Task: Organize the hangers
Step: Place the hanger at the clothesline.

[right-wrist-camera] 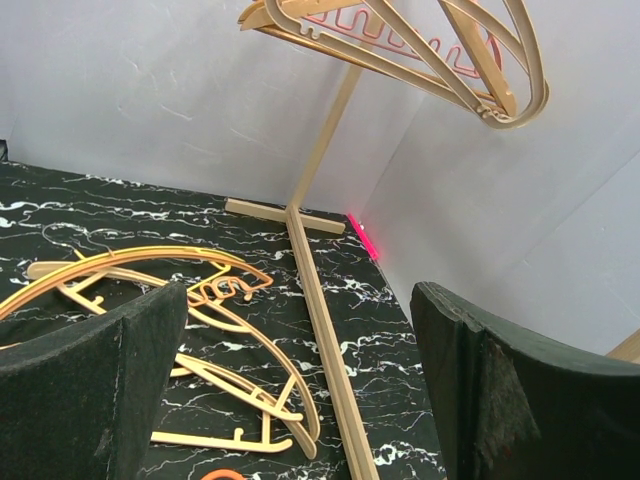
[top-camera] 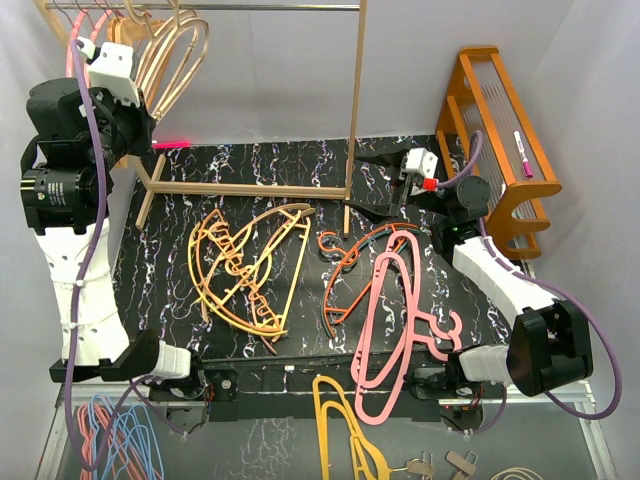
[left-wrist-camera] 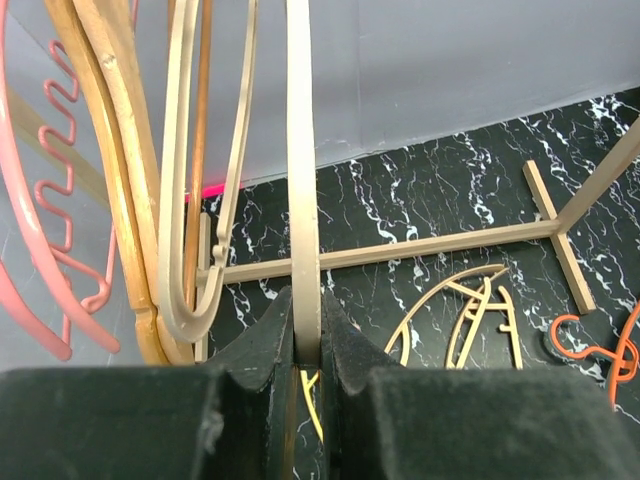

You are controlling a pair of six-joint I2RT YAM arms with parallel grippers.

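Left jaws: closed tight on one thin limb of a pale tan hanger (left-wrist-camera: 303, 180), which stands upright between the two dark pads (left-wrist-camera: 250, 350) and rises straight out of them. Just left of these jaws hangs a cluster of tan hangers (left-wrist-camera: 190, 250), their curved ends level with the pads. Further left is a pink wavy hanger (left-wrist-camera: 55, 200). Below and ahead of the jaws, the wooden rack (left-wrist-camera: 400, 248) rests its foot on the black marbled mat (left-wrist-camera: 430, 190).

Right jaws: spread wide, with nothing between the pads (right-wrist-camera: 90, 380). The rack's base rail runs away through the gap, low on the mat and clear of both pads. Ahead and left of these jaws, a heap of yellow-orange and tan hangers (top-camera: 245, 270) lies flat on the mat. High above and ahead of them, the hung cluster shows at the rack's rail.

In the top view, an orange hanger (top-camera: 350, 265) lies near the right jaws, on the side toward the arm bases. Nearer the bases still, a pink hanger reaches over the mat's front edge.
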